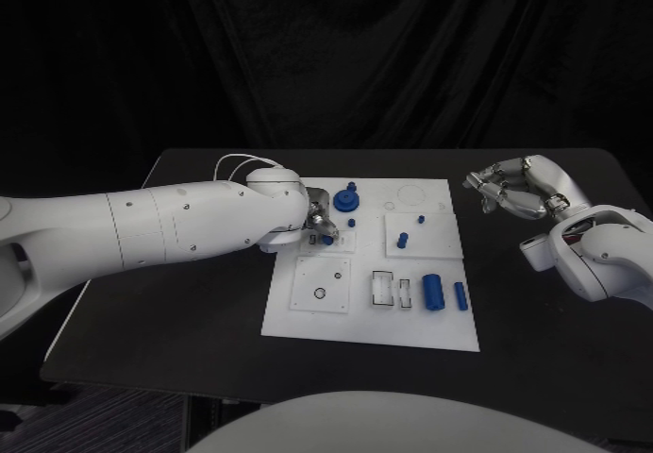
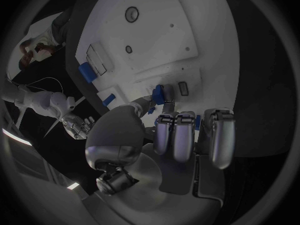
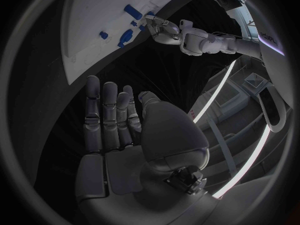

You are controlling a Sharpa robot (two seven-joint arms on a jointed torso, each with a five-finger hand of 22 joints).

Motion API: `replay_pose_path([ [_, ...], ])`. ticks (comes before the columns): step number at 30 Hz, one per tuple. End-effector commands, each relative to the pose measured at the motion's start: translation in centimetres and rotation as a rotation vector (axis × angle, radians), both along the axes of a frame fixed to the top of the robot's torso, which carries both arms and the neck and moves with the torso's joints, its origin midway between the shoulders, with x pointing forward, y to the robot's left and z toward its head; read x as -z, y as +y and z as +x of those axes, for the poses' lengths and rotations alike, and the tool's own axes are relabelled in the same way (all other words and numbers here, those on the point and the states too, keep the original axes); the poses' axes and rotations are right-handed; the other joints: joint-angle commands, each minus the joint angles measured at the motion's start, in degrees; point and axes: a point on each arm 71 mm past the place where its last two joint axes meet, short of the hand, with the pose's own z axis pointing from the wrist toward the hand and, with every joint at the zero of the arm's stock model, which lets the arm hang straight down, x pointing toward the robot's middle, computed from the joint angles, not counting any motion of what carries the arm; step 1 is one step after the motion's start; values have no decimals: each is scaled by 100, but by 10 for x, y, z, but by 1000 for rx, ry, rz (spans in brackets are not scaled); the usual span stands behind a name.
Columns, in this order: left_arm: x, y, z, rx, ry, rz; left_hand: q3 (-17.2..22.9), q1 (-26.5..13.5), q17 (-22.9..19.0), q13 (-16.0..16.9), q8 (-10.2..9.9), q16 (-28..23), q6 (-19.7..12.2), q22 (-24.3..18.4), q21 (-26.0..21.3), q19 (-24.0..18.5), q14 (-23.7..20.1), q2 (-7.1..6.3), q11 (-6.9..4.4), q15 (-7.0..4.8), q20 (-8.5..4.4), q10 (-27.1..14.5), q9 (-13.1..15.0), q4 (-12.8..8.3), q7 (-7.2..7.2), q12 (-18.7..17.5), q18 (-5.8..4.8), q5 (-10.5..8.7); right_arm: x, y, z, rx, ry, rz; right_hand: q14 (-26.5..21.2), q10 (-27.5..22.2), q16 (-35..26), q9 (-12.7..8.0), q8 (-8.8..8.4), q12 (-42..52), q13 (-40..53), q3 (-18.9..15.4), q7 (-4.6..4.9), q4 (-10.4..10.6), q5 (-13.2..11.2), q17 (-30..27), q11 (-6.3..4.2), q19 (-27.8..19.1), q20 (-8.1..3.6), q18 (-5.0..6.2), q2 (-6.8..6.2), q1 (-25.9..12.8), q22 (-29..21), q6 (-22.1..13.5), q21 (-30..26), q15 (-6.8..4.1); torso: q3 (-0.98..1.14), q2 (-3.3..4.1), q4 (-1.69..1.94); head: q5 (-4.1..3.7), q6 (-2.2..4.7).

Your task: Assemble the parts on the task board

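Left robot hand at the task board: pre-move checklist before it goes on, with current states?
1. Left robot hand over the task board: ok.
2. Small blue part at its fingertips: ok; firmness of hold: cannot tell.
3. Part lined up with a slot: cannot tell, fingers hide it.
4. Right robot hand off the board, holding nothing: ok.
5. Blue cylinder and blue bar lying clear of the left robot hand: ok.
6. Blue round part beside the working fingers, collision risk: cannot tell.

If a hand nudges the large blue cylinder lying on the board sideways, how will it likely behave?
The large blue cylinder lies on its rounded side on the flat task board, so it would probably roll. It looks rigid, likely plastic. Its smooth surface may slip between fingers.
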Motion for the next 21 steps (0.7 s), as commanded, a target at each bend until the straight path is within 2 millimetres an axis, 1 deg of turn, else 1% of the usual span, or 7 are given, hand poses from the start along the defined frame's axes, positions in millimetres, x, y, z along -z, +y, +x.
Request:
replay_pose_path([
  [1, 3, -3, -3, 13, 0, -16, 25, 11, 1510, 1506, -20, 15, 7, 703, -27, 51, 605, 47, -17, -35, -40, 604, 5, 7, -46, 21, 102, -19, 2, -1, 0, 6, 17, -6, 47, 45, 36, -3, 38, 21, -1, 29, -40, 1, 26, -5, -1, 47, -8, 62, -2, 62, -3, 13, -18, -11, 0, 3, 3, -12, 0],
  [10, 0, -2, -5, -1, -24, -38, 52, 23, 1510, 1506, -28, 15, 19, 683, -43, 38, 605, 35, -20, -37, -41, 604, 16, -27, -48, 21, 108, -6, 3, -3, -1, 9, 19, -7, 57, 55, 43, -3, 39, 27, -3, 36, -41, 2, 25, 1, -2, 52, -10, 62, 1, 64, -2, 14, -20, -13, -6, 3, -2, -4, 0],
  [15, 0, 0, -6, -7, -31, -46, 62, 22, 1510, 1506, -28, 15, 35, 681, -46, 37, 605, 25, -22, -38, -42, 604, 22, -39, -50, 21, 109, 6, 3, -3, -1, 10, 19, -7, 57, 55, 43, -3, 39, 27, -3, 36, -41, 2, 25, 1, -2, 52, -10, 62, 1, 64, -2, 14, -20, -13, -4, 1, -5, 6, 0],
  [18, -1, 0, -6, -10, -37, -52, 64, 18, 1510, 1506, -29, 15, 39, 674, -50, 33, 605, 24, -22, -39, -42, 604, 23, -39, -50, 21, 111, 9, 3, -3, -1, 10, 19, -8, 57, 55, 43, -3, 39, 27, -3, 36, -41, 2, 25, 1, -2, 52, -10, 62, 1, 64, -2, 14, -20, -13, -6, -4, 0, -3, 0],
  [21, -1, 1, -7, -12, -40, -55, 65, 16, 1510, 1506, -29, 15, 42, 673, -51, 32, 605, 24, -22, -39, -42, 604, 24, -38, -50, 21, 111, 12, 3, -3, -1, 10, 19, -8, 64, 63, 48, -4, 40, 33, -6, 39, -42, 2, 23, 3, -3, 56, -11, 62, -2, 66, -1, 14, -22, -14, -2, -10, 2, -12, 0],
])
